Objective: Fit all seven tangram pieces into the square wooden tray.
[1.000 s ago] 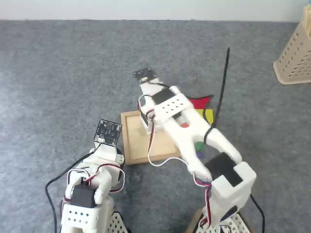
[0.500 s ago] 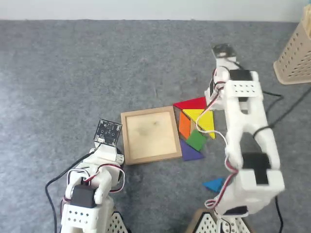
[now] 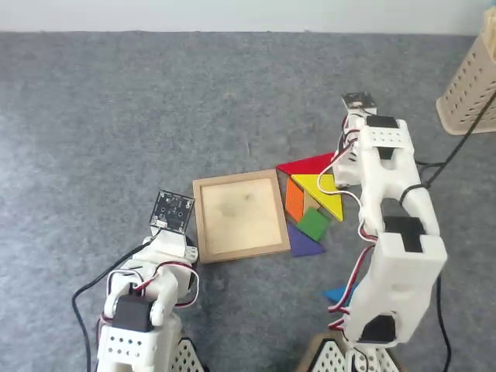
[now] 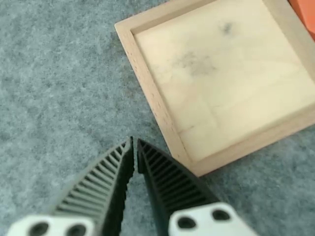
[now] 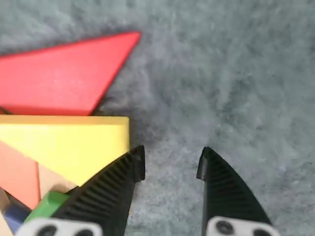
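Tangram pieces (image 3: 308, 186) lie bunched on the gray tabletop (image 3: 116, 116), touching the right side of the square wooden tray (image 3: 236, 217), whose pale floor is bare.

The right arm (image 3: 391, 201) stretches forward from its base along the right of the bunch, with its wrist tipped down past the far end of the pieces. The right gripper (image 5: 170, 157) hangs over bare tabletop with its black ribbed fingers (image 5: 113, 187) spread and nothing between them. One tip sits just off the corner of the yellow triangle (image 3: 325, 190), and the point of the red triangle (image 3: 306, 166) is close by.

The left arm (image 3: 155, 287) is folded close to its base, its wrist near the tray's near-left corner. The left gripper (image 4: 134, 142) points down at the tabletop just outside the tray's rim, its fingers (image 4: 108, 177) pressed almost together and holding nothing.

The red triangle forms the far edge of the bunch, with the yellow triangle against it on the near side. An orange piece (image 3: 294, 200) runs along the tray's wall. A green square (image 3: 314, 224) sits tilted below the yellow triangle, and a purple triangle (image 3: 304, 242) closes the near end. A blue piece (image 3: 338, 294) lies well apart, nearer the right arm's base and partly hidden by it.

A cream slotted basket (image 3: 473, 85) stands at the far right.
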Robot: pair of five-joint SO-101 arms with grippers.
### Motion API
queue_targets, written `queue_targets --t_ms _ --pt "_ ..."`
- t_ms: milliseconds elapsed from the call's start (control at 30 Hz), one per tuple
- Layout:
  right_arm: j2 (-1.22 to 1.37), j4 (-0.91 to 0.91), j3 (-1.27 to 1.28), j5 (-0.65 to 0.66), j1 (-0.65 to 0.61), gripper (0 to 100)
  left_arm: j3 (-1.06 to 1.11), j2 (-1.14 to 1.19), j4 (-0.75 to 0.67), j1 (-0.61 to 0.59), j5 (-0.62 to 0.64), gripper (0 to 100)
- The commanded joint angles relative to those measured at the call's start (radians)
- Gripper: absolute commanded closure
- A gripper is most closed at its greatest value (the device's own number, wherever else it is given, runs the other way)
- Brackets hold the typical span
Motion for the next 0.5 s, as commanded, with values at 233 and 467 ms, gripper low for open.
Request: queue_targets --t_ms 233,467 --pt "-0.004 -0.012 -0.023 0.012 -0.088 82.1 -0.019 -0.021 0.006 0.008 0.008 99" --pt "-0.084 -0.012 0.052 -0.011 -0.209 82.1 -0.019 -0.021 0.006 0.008 0.008 99"
